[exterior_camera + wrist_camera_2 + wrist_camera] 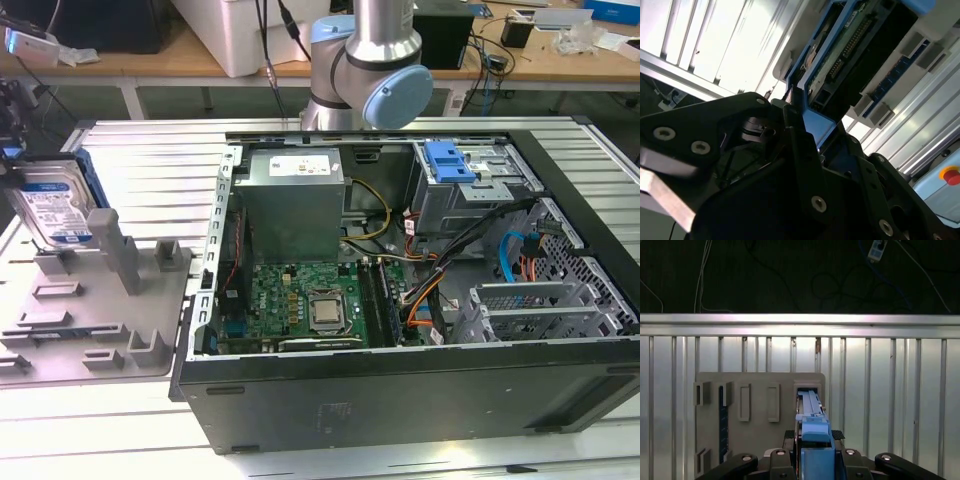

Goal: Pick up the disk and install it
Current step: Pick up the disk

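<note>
My hand [814,436] is clamped narrow on the disk [50,205], gripping its blue carrier from both sides. The disk stands on edge over the grey tray [100,330] on the bench [150,160], at the exterior view's left, well apart from the open case [400,400].

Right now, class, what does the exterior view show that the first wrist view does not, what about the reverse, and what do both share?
Exterior view: the open computer case, its green motherboard, and the label face of the disk. First wrist view: the gripper clamped on the disk's blue carrier, seen edge-on. Both: the disk and the grey fixture tray.
</note>
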Tool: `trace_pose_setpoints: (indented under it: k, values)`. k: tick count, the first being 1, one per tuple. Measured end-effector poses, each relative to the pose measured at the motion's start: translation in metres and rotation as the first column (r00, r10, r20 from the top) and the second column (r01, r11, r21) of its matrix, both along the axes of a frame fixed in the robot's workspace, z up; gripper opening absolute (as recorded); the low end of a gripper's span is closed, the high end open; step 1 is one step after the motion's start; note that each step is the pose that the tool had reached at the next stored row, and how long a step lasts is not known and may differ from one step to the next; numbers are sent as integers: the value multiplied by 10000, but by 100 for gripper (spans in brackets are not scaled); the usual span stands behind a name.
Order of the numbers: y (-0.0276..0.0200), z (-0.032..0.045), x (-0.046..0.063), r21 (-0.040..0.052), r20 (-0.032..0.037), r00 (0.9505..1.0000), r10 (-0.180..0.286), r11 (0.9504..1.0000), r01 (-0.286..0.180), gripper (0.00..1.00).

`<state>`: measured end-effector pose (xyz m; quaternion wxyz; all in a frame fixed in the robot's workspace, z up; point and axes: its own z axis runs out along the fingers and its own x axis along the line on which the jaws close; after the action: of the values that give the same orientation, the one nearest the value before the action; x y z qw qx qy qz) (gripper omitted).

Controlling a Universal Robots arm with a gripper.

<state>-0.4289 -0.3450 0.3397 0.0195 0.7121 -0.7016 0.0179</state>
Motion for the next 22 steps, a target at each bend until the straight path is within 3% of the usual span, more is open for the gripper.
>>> trace_pose_setpoints:
  k: [22]
  values:
    - [1, 394, 0, -1, 1, 10000, 0, 10000, 0, 37]
